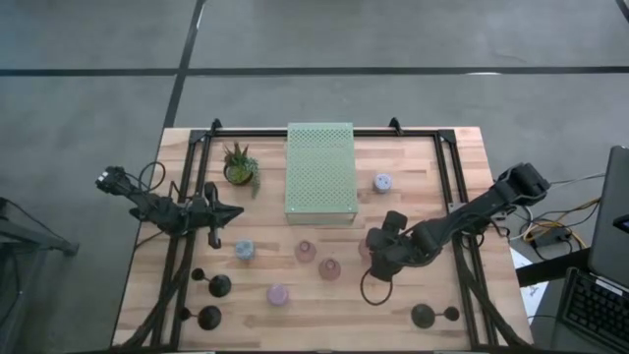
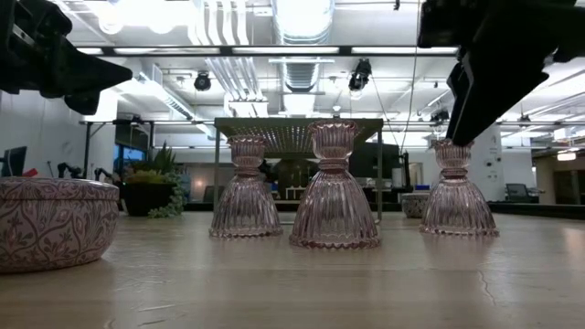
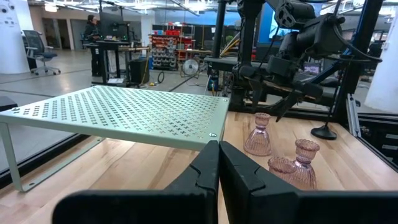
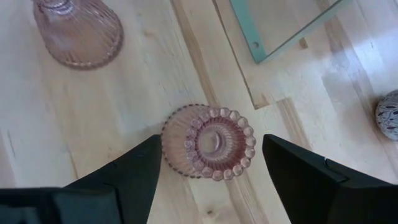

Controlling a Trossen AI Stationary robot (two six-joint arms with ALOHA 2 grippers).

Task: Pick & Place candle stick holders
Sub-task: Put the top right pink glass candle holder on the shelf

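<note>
A: Where are you holding the right gripper (image 4: 208,163)?

B: You are hanging it right over one pink holder (image 4: 208,142). Its fingers (image 4: 127,171) are standing wide, one on each side of the holder's scalloped rim, just beside it; contact cannot be told. Nothing is gripped. From above, this is the rightmost of the three pink holders, near the table's (image 1: 462,295) middle, in front of the green board (image 1: 319,172).

A: And the other pink ones?

B: Two are standing upright to its left (image 1: 306,252) (image 1: 329,268), close together.

A: Left gripper (image 1: 234,211)?

B: You are parking it at the left side, fingers pressed together and empty, pointing toward the board. A blue holder (image 1: 244,250) is sitting just in front of it.

A: Remaining holders?

B: Another blue one (image 1: 382,182) is sitting right of the board, a lavender one (image 1: 278,294) near the front. Two black ones (image 1: 219,286) (image 1: 209,318) are sitting at front left, one (image 1: 424,316) at front right. The plant (image 1: 240,165) is sitting left of the board.
</note>
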